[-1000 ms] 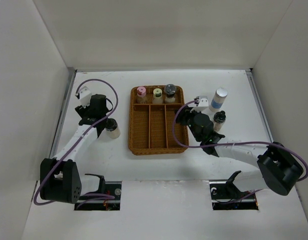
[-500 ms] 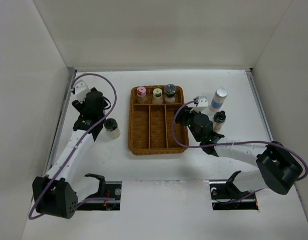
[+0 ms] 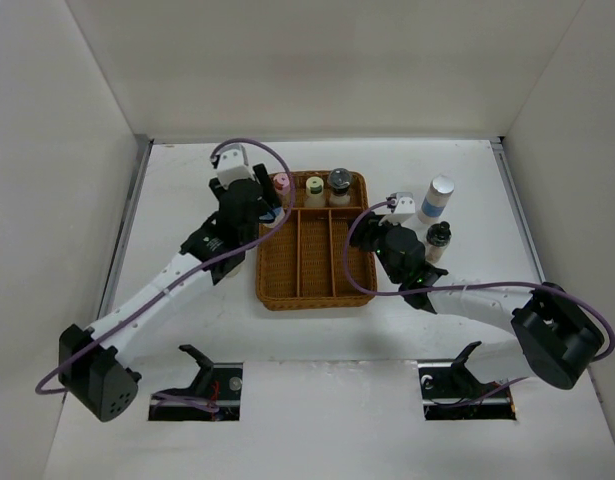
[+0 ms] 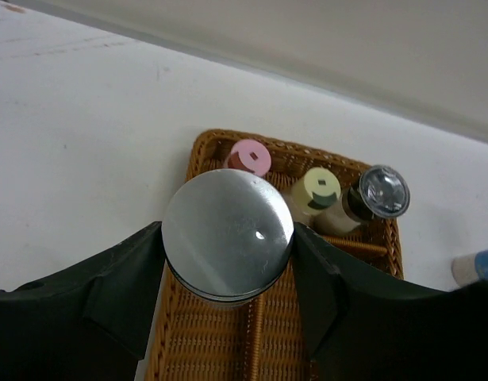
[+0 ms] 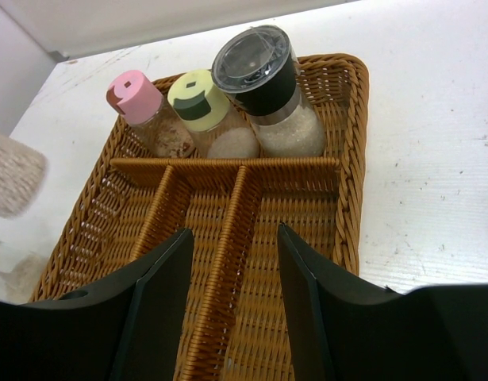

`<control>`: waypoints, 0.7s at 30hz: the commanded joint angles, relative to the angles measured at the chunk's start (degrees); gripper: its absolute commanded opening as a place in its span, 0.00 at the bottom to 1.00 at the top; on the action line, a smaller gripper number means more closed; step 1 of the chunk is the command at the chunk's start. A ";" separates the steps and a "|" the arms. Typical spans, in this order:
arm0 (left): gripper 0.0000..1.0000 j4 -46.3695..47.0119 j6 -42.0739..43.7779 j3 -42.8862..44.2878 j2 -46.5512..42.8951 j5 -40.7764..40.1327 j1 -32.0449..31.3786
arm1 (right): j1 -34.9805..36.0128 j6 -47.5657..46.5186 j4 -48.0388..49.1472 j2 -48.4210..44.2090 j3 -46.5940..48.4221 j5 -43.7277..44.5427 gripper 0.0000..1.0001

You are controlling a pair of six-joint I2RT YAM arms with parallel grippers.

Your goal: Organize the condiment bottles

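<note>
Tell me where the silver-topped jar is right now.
The silver-topped jar is held between the left arm's fingers in the left wrist view, over the left side of the wicker tray, next to the pink-lidded jar.

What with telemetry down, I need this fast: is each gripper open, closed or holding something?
Left gripper: closed on a silver-topped bottle, above the wicker tray.
Right gripper: open, holding nothing.

Top view: high over the near edge, down on the whole table. Left wrist: close, steeply down onto the wicker tray. Right wrist: low, oblique (pink-lidded jar shared by all).
</note>
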 commanded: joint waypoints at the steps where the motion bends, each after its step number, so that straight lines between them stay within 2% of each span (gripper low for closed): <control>1: 0.32 7.46 1.29 0.28 2.51 -0.83 -1.82 | -0.10 0.07 3.32 -0.55 1.11 1.00 0.53; 13: 0.34 17.12 2.26 -5.52 11.73 0.14 -2.79 | -0.19 -0.02 3.06 -0.20 1.29 1.00 0.54; 17: 0.38 19.76 3.31 -7.19 13.59 1.72 -2.96 | 0.08 -0.02 2.62 0.07 1.64 1.00 0.54; 21: 0.47 22.14 4.54 -8.42 15.17 2.16 -3.05 | 0.08 -0.11 2.53 -0.02 1.81 1.08 0.54</control>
